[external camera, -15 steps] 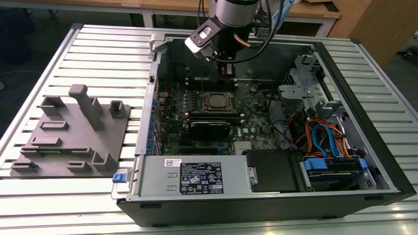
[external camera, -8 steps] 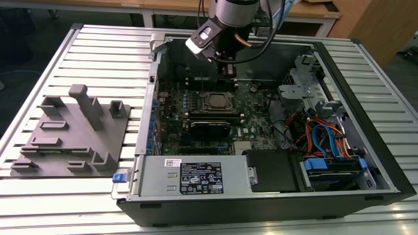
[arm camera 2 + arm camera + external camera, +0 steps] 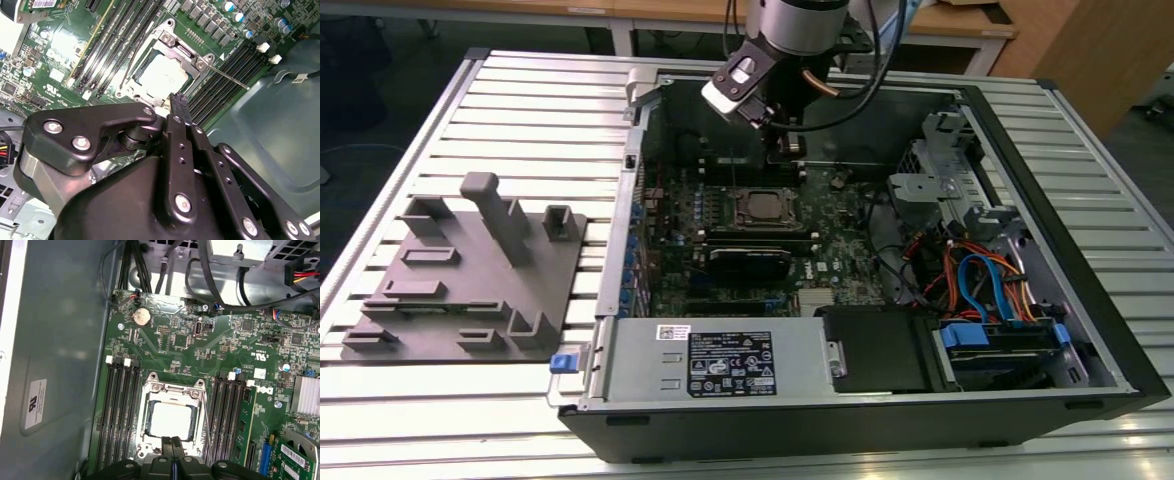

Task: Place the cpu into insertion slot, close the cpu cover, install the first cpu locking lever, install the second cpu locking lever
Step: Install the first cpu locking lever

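I count one cpu (image 3: 171, 420), one cover (image 3: 172, 388), two levers (image 3: 231, 78), one coin cell (image 3: 142, 316), one heatsink (image 3: 306, 395), and two banks of memory slots (image 3: 120, 410), probably four slots apiece, though one bank is hard to count.

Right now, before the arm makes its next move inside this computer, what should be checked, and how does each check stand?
1. cpu seated flat in the insertion slot: ok.
2. cpu cover down over it: ok, it seems.
3. straight lever latched: not ok, it juts over the memory slots.
4. bent lever latched: cannot tell.
5. gripper shut and empty: ok.
6. gripper touching the slot's rim: cannot tell.
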Controlling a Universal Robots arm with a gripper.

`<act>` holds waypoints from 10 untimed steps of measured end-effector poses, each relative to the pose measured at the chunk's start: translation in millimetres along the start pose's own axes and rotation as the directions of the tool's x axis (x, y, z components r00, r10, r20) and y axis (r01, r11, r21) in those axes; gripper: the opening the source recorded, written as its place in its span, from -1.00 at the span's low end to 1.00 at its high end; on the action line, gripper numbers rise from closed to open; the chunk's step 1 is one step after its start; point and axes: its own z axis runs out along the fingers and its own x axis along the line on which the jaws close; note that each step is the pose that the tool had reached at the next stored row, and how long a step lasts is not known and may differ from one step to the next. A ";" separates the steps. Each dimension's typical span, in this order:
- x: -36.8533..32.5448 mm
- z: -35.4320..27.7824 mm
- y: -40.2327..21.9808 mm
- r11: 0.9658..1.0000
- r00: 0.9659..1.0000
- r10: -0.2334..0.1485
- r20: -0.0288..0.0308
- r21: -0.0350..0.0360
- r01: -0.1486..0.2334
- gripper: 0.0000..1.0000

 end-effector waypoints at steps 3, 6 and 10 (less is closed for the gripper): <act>0.0 0.0 0.0 1.000 1.000 -0.006 0.000 0.000 0.006 -0.80; 0.0 0.0 0.0 1.000 1.000 -0.006 0.000 0.000 0.006 -0.80; 0.0 0.0 0.0 1.000 1.000 -0.007 0.000 0.000 0.007 -0.80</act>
